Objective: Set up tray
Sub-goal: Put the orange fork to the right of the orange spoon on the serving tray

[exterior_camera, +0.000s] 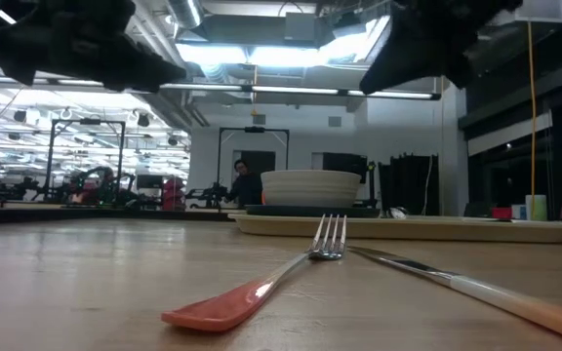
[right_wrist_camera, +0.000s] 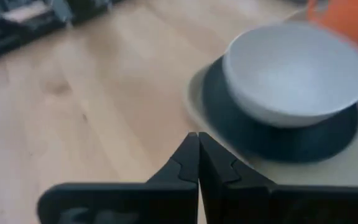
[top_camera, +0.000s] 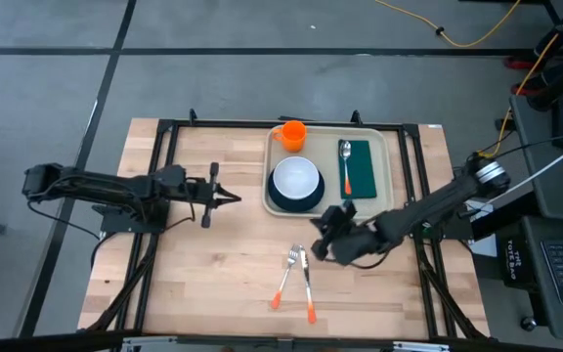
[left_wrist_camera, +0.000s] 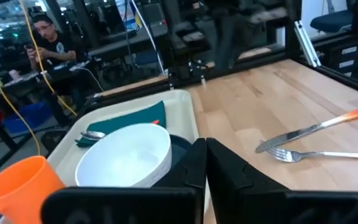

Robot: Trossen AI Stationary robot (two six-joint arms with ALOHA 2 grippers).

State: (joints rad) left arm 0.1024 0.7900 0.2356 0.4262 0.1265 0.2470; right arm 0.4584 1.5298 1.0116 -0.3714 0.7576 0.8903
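Two grippers clenched on nothing, both of mine empty over the table.

My left gripper [top_camera: 235, 198] hangs well to the side of the tray [top_camera: 389, 156], which holds plate [top_camera: 283, 203], bowl [top_camera: 295, 179], cup [top_camera: 292, 134], napkin [top_camera: 362, 168] and spoon [top_camera: 345, 164]. My right gripper [top_camera: 318, 243] sits just off the tray's near corner, with fork [top_camera: 286, 276] and knife [top_camera: 307, 287] close beside its jaws.

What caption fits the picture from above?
Tray holds cup, bowl on plate, spoon on napkin; fork and knife wait outside.

Grey floor [top_camera: 213, 88] with dark seams, yellow cable [top_camera: 477, 34], bright ceiling lights [exterior_camera: 261, 54] beyond.
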